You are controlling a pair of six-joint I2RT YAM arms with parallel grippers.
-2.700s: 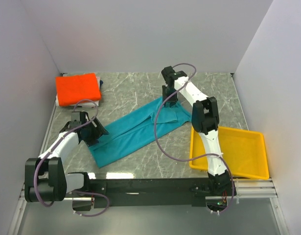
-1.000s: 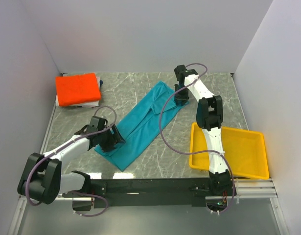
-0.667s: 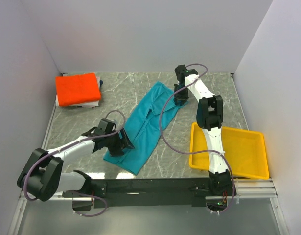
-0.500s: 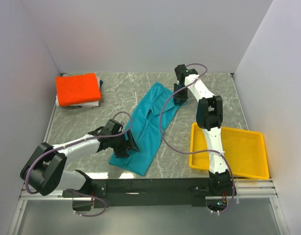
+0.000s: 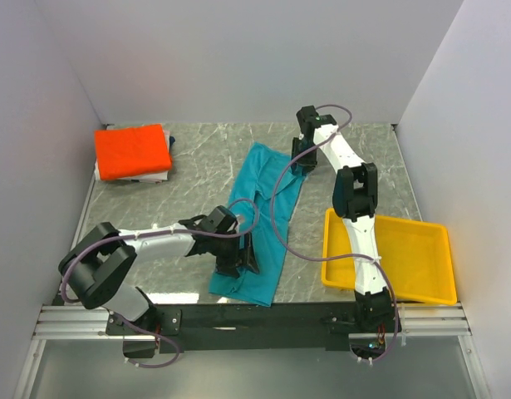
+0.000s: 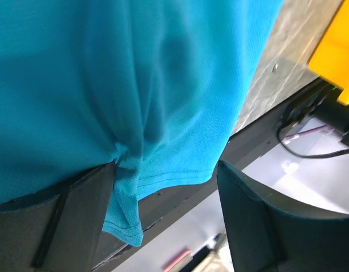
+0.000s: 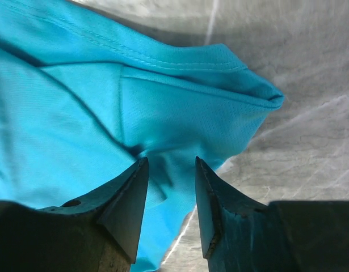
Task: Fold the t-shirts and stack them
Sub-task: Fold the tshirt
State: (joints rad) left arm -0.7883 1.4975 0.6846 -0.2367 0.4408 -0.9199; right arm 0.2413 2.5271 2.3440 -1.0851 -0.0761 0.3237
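A teal t-shirt (image 5: 267,187), folded into a long strip, lies from the far middle of the table to the near edge. My left gripper (image 5: 238,258) is at its near end. In the left wrist view its jaws (image 6: 165,164) stand wide apart, and the teal hem (image 6: 126,226) is bunched against the left finger (image 6: 78,215) and hangs past the table edge. My right gripper (image 5: 301,162) is at the shirt's far end. In the right wrist view (image 7: 171,160) its jaws are slightly apart, with the tips down on the wrinkled teal cloth (image 7: 78,113). A folded orange shirt (image 5: 132,151) tops a stack at the far left.
A yellow tray (image 5: 388,220) sits at the near right beside the right arm's base. White walls close off the left, far and right sides. The black base rail (image 5: 263,317) runs along the near edge, just below the shirt's hem.
My left gripper has swept the shirt's near end to the right and toward the near edge. The strip has turned from diagonal to nearly lengthwise. My right gripper has barely moved.
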